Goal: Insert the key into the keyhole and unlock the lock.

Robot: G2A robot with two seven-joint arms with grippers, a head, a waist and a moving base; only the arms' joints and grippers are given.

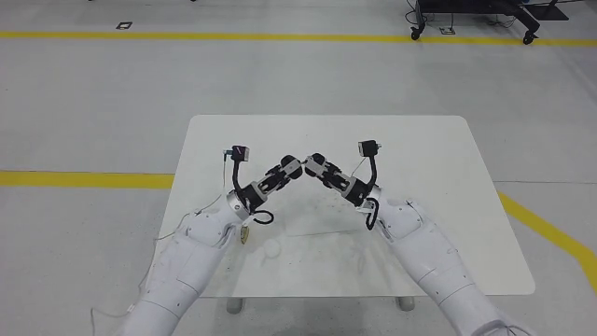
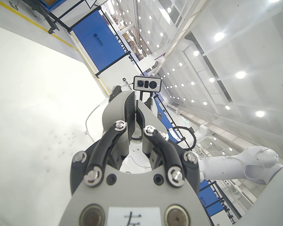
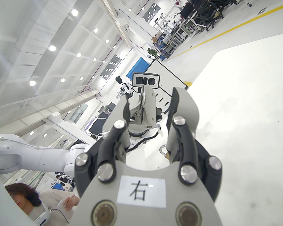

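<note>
Treat the left grey metal claw [image 2: 136,102] as clenched: black ribbed pads [image 2: 131,99] pressed together, raised well above the white rectangular counter [image 1: 420,149]. Cannot tell whether a key sits pinched between them, so confirm that before anything else. Count the right grey metal claw [image 3: 151,98] as released, spread wide and empty, facing the left one tip to tip, just beside it over the counter's middle.

Look for the lock lower down and to the left: a small brass padlock with a silver shackle [image 1: 244,234], lying on the near part of the counter under the left forearm, well apart from both claws. Cannot make out the keyhole from here.

Judging by that, probably still at the start, with the lock not yet taken in hand.
- Keep the empty right claw raised and close it on any key at the left claw's tips, then open the left claw.
- Squeeze firmly, since so small and smooth a key will likely twist or skid under a push.
- Line the key's blade up with the keyhole axis before contact.
- Press straight and gently, and turn only once fully seated.
</note>
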